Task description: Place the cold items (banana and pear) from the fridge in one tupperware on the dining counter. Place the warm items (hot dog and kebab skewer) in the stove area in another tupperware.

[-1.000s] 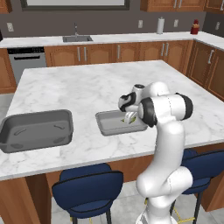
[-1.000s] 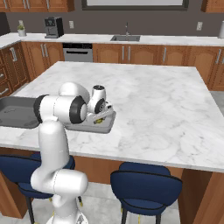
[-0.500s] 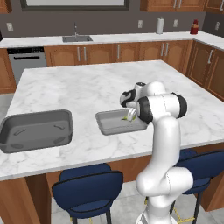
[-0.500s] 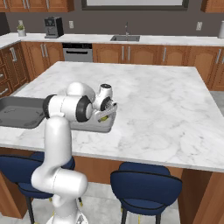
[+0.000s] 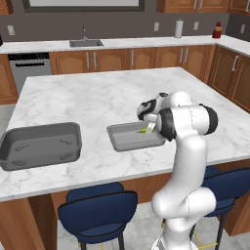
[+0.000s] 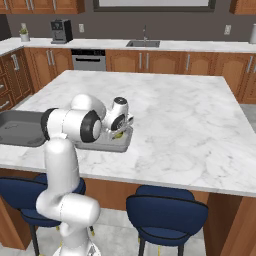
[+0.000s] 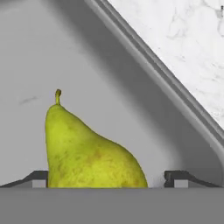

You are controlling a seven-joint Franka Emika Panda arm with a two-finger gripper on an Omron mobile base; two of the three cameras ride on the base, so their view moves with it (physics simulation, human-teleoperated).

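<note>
We see the pear (image 7: 85, 146) lying inside the small light tupperware (image 5: 128, 140) on the dining counter (image 5: 97, 102), close to the tray's right end. The gripper (image 7: 105, 178) sits right over it with its two dark tips spread wide on both sides of the pear, and there is a gap next to the right tip only, so we think the pear is let go and not squeezed. What could go wrong? The tips are very near the fruit, so if the hand lifts at a slant or turns, a tip could bump the pear and roll it toward the rim. The hand is also low in the tray, so a sideways move could knock the wall and push the whole tray along the smooth marble. We do not spot the banana in the tray, so that job looks not done yet. The big dark tupperware (image 5: 41, 145) sits well apart on the counter's left side and looks bare inside. The hand view shows us the pear's stem, its brown speckles and the tray's rim up close. The left base view shows both trays at once, with just a bit of green by the hand. The right base view shows the stools (image 6: 167, 212) under the counter.
</note>
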